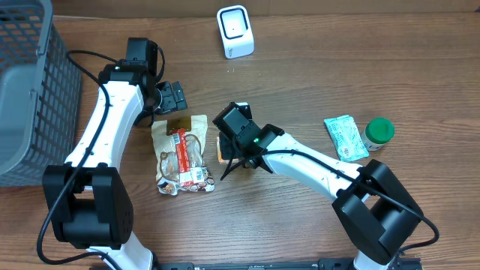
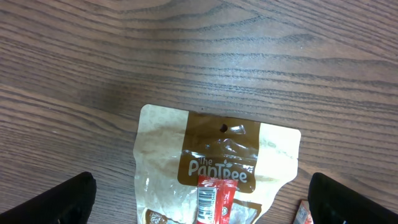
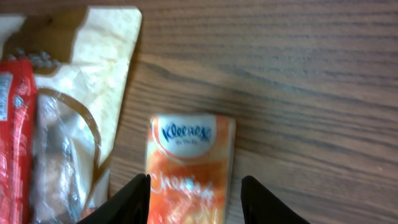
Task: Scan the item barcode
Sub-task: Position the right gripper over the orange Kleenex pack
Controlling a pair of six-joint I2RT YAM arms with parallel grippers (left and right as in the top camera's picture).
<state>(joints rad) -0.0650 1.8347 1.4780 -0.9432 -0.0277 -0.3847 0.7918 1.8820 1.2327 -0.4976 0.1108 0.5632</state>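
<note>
Item: tissue pack [image 3: 189,158], lying flat on the tabletop [image 1: 315,82], just beside the snack bag [image 1: 182,154].
Right end effector [image 3: 194,179]: jaws apart and set astride the pack's long sides. A sliver of wood is seen at one side, so it is judged not yet clamped.
Left end effector [image 2: 202,186]: spread wide above the snack bag's top edge, nothing held.
Handling: judged light, soft and squashable, with slick film.
Hold: best taken across the narrow width at mid-length, with a gentle squeeze.
Barcode: none seen on the upper face.
Scanner [image 1: 235,31]: well apart from the snack bag, beyond its top end.

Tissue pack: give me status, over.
Left claw open wide above snack bag. Right claw open, straddling tissue pack, not yet gripped. Pack flat on table, snack bag close beside it. Scanner at far edge.
</note>
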